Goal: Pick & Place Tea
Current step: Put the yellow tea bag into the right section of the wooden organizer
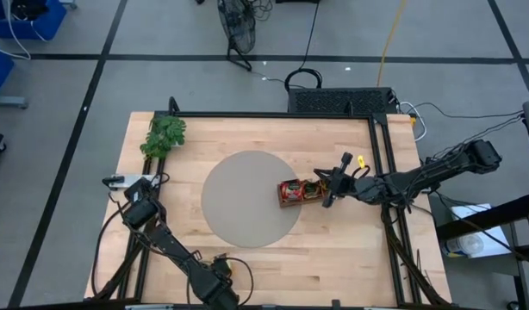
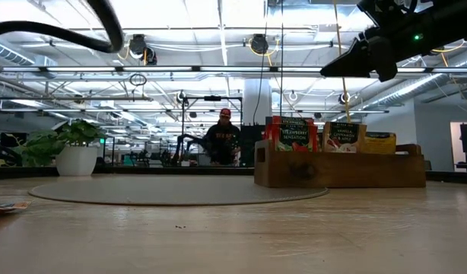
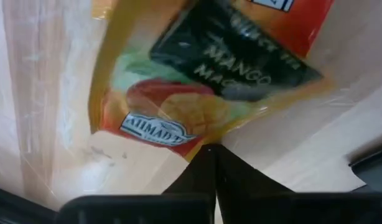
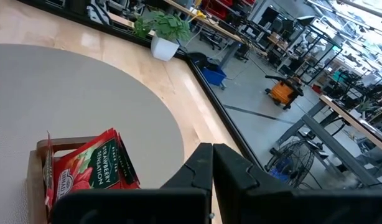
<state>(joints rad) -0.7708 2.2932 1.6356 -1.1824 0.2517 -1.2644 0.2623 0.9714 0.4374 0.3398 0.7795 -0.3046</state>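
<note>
The mango sachet point(image 3: 197, 81) is the one nearest me: an orange-yellow packet with a dark printed patch, lying partly over an orange-red one on the bare wood of the surface point(image 1: 333, 250). It is close to the near edge, left of the middle.

My left hand point(image 3: 209, 152) is there, and its two fingers are clenched together with their tips right at the packet's lower corner. I cannot tell whether that corner is pinched between them or only touched. My left arm runs low and slantwise from the left edge down to the near edge.

The other sachets stand upright in one tray point(image 2: 340, 171), in three bunches:
- red sachets point(image 2: 293, 135) at one end
- a dark-labelled bunch point(image 2: 342, 137) in the middle
- a yellow bunch point(image 2: 379, 141) at the other end

I cannot count the packets within each bunch.

The tray sits on the right rim of one round grey mat point(image 1: 239, 215) in the middle of the surface. My right hand point(image 4: 211, 152) hangs above the tray's right end, apart from it. It is clenched and holding nothing, with its arm stretched in from the right edge.

One plant point(image 1: 164, 135) stands at the far left corner. One person point(image 2: 222, 141) is in the room beyond the far edge.
</note>
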